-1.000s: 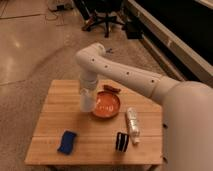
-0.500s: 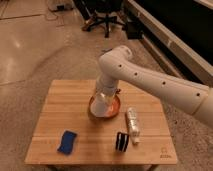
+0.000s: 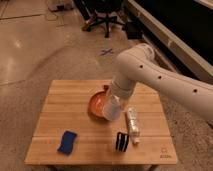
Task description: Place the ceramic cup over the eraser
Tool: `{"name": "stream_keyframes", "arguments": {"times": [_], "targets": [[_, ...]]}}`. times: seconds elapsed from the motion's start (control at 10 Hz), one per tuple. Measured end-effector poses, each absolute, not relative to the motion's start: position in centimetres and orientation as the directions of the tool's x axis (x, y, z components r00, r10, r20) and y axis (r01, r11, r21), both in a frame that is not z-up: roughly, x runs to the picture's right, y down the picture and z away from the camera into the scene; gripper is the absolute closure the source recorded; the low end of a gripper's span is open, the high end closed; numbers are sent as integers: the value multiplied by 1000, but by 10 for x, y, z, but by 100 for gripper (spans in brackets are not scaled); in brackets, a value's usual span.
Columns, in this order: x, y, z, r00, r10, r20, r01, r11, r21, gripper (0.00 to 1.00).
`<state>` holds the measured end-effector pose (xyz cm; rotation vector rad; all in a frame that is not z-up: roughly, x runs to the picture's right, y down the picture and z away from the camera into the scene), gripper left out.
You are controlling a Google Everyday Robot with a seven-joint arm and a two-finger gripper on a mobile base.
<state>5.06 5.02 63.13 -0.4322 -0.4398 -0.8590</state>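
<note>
Speckled concrete floor surrounds a low wooden table (image 3: 55,100), with an office chair (image 3: 106,19) well behind it. The white arm reaches in from the right and bends down over the table's middle, so the gripper (image 3: 113,105) hangs over the right edge of the orange bowl (image 3: 95,104). Its fingers are closed. The pale tapered shape beneath the wrist looks like the ceramic cup (image 3: 112,114) clamped between them, though cup and gripper blur together here. The eraser (image 3: 121,141) stands near the front edge, apart from the cup. The clear plastic bottle (image 3: 132,125) lies just beside it, and a blue pad (image 3: 66,142) sits far to the left.

The main risk is the bottle. It lies so close to the eraser that a cup lowered slightly to the right would land on it and tip. The cup rim could also catch the eraser's top and knock it flat, and a low swing could clip the bowl's rim.
</note>
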Motion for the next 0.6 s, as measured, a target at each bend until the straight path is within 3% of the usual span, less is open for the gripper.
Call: {"name": "stream_keyframes", "arguments": {"times": [0.6], "targets": [[78, 76, 589, 582, -623, 523, 802, 544, -246, 100]]}}
